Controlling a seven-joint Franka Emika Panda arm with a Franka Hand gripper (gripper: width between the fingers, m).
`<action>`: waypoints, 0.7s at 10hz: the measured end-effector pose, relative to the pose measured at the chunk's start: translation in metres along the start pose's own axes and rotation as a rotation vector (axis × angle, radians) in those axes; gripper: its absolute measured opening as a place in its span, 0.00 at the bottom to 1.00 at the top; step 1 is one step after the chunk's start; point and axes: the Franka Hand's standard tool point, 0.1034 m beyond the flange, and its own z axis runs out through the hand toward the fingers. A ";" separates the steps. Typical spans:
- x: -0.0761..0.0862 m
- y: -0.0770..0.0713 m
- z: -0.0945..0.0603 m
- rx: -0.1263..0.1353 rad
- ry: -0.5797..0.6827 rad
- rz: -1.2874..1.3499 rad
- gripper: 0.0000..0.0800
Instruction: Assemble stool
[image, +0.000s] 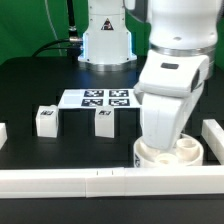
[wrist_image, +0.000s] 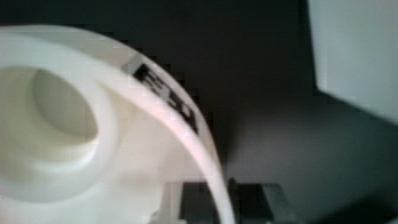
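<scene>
The white round stool seat (image: 192, 153) lies on the black table at the front right, in the corner of the white rails, with its hollow underside up. My gripper (image: 166, 146) reaches straight down onto it. In the wrist view the seat (wrist_image: 71, 110) fills roughly the left half of the picture, and its thin rim wall, which bears a tag, runs between my two fingers. The gripper (wrist_image: 226, 198) is shut on that rim. Two white blocky legs with tags stand on the table, one (image: 45, 120) at the exterior view's left and one (image: 104, 122) nearer the middle. A third leg does not show.
The marker board (image: 100, 99) lies flat behind the two legs. A long white rail (image: 70, 178) runs along the front edge, with shorter rails at the exterior view's left (image: 3, 132) and right (image: 213, 135). The arm's base (image: 106, 40) stands at the back.
</scene>
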 end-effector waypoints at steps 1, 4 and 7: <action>0.008 -0.004 -0.001 0.007 -0.006 0.023 0.04; 0.019 -0.009 0.000 0.014 -0.014 0.061 0.04; 0.020 -0.009 0.000 0.013 -0.013 0.062 0.04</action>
